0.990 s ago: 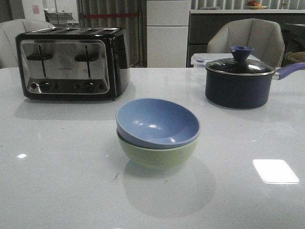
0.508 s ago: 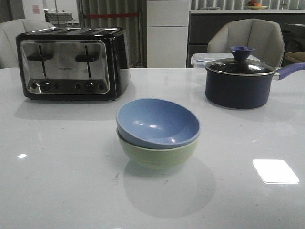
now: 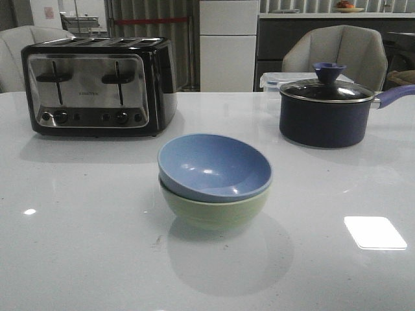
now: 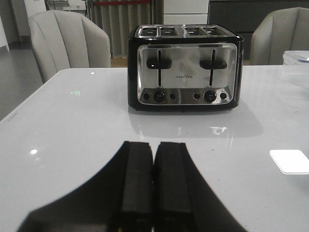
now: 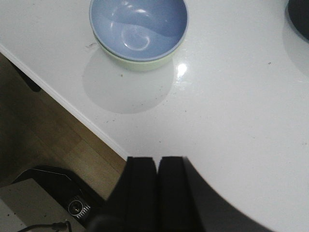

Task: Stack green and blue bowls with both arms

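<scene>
Blue bowl [image 3: 214,165] is nested in the green bowl [image 3: 217,212] mid-table, in front of the toaster [image 3: 97,84]; stack looks done. Blue bowl is seated slightly tilted, so a knock could slide it off. Both openings face up; round, no long axis. Left gripper [image 4: 153,181] and right gripper [image 5: 157,186] are pressed together, empty, clear of the stack.

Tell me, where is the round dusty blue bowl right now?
The dusty blue bowl sits nested inside the pale green bowl mid-table in the front view, in front of the toaster and navy saucepan.
</scene>
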Controlling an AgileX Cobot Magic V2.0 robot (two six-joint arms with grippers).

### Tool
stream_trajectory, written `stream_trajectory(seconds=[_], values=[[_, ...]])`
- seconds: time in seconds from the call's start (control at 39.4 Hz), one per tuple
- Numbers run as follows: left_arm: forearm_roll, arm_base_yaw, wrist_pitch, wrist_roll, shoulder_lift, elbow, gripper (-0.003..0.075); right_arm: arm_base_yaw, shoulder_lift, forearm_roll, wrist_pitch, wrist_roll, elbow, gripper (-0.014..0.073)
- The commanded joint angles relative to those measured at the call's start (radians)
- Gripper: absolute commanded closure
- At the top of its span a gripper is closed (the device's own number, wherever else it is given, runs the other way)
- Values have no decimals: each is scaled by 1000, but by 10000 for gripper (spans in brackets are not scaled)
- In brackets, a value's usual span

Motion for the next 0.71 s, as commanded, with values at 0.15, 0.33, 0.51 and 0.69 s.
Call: stream_trajectory(seconds=[0.15, 0.33, 0.51, 0.69], values=[[26, 1, -198, -34, -22, 23, 622, 0, 0, -2, -59, 2, -26, 537], [36, 1, -203, -34, -22, 23, 622, 0, 0, -2, -59, 2, -26, 537], [33, -11, -202, -34, -22, 23, 622, 0, 0, -2, -59, 2, -26, 537], [33, -11, -202, -34, -22, 23, 622, 0, 0, -2, -59, 2, -26, 537]])
